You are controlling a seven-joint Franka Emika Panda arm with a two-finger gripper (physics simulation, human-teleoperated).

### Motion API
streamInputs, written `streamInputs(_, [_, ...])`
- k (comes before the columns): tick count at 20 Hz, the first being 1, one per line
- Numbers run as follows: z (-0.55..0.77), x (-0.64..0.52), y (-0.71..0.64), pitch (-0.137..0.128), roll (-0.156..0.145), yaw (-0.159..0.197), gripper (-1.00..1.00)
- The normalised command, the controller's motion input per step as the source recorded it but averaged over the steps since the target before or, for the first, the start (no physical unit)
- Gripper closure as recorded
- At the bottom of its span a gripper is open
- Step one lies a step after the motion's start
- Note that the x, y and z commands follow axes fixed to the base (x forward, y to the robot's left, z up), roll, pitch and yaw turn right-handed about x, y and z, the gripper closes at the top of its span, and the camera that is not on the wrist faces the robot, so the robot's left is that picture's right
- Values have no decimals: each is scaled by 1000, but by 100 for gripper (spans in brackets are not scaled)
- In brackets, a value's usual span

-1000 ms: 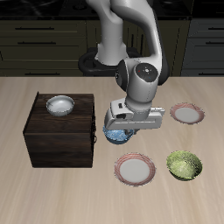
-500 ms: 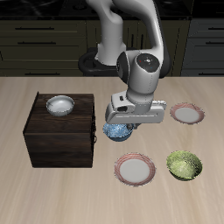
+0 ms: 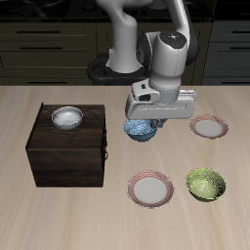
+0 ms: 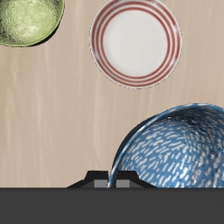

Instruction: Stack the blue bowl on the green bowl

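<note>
The blue bowl point(image 3: 140, 130), speckled blue and white, hangs in my gripper point(image 3: 145, 124) above the table, beside the dark wooden box. In the wrist view the blue bowl point(image 4: 175, 149) fills much of the frame, with its rim between my fingers. My gripper is shut on its rim. The green bowl point(image 3: 205, 184), mottled olive-green, sits on the table near the front edge, well apart from the gripper. It also shows in the wrist view point(image 4: 28, 19).
A dark wooden box point(image 3: 66, 146) holds a plain white bowl point(image 3: 66, 117) on top. One pink-rimmed plate point(image 3: 151, 189) lies beside the green bowl, also in the wrist view point(image 4: 136, 42). Another plate point(image 3: 208, 126) lies farther back.
My gripper has lifted the blue bowl off the table and carried it upward and toward the side of the plates.
</note>
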Motion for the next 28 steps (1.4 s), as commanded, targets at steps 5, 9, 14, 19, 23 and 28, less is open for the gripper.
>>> streamInputs(5, [384,149,266,-35,3,-14,100])
streamInputs(9, [305,165,357,-50,9,7,100])
streamInputs(14, [228,216,363,-50,0,13,100])
streamInputs(19, [180,320,308,-20,13,16,100])
streamInputs(23, [130,360,237,-9,8,1,100])
streamInputs(28, [-20,250,170,-2,29,-2,100])
